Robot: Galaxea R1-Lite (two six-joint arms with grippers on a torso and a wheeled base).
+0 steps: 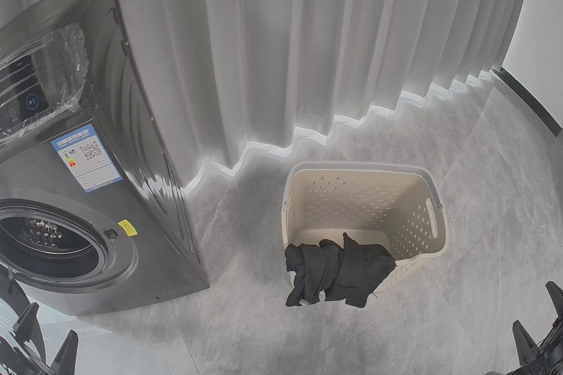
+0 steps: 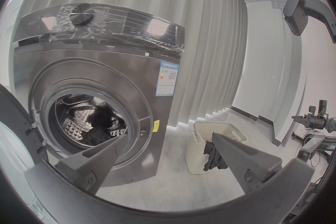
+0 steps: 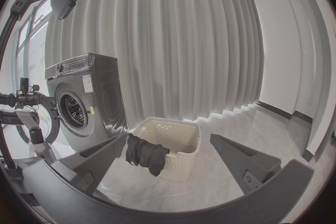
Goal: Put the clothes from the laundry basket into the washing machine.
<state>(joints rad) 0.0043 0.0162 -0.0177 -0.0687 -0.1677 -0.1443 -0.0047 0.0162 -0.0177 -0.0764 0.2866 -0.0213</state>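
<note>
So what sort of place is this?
Probably a laundry corner: a front-loading washing machine with its door open, a laundry basket with a dark garment over its rim, a floor-length curtain behind.

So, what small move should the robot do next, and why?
Probably bring the open, empty right hand toward the dark garment. The garment hangs over the near rim of the laundry basket, where it looks easy to pinch. The washing machine already stands open, with a dark item inside.
</note>
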